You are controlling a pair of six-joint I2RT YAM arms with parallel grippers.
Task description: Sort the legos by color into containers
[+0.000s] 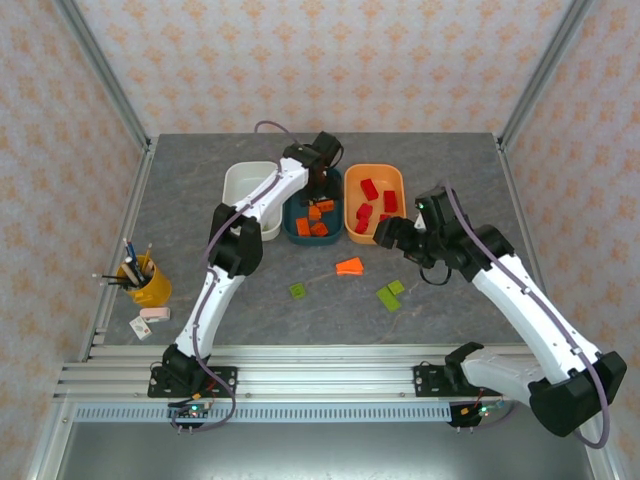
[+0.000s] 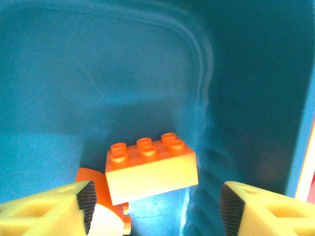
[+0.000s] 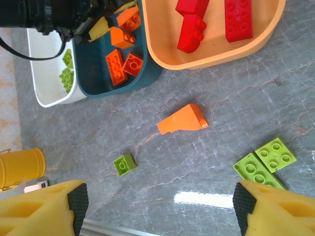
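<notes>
**Legos: a few strays left on the bench, orange wedge nearest the right arm**

From above, the left pincer hangs over the teal tub, which holds orange bricks. The orange tub beside it holds red ones, and the white tub stands on the teal tub's other side. On the grey bench lie an orange wedge, a small lime brick and a lime pair. The right pincer is the nearer one to the wedge.

At the left wrist, the jaws are spread inside the teal tub with an orange brick lying between them. It looks released, though contact at either pad is hard to rule out.

At the right wrist, the jaws are spread and empty above the bench. The wedge lies ahead of them, roughly centred, with its long axis nearly along the line from finger to finger. I judge a wrist turn would let them close across its short side. The marbled surface looks flat, and the wedge has open room all round.
</notes>
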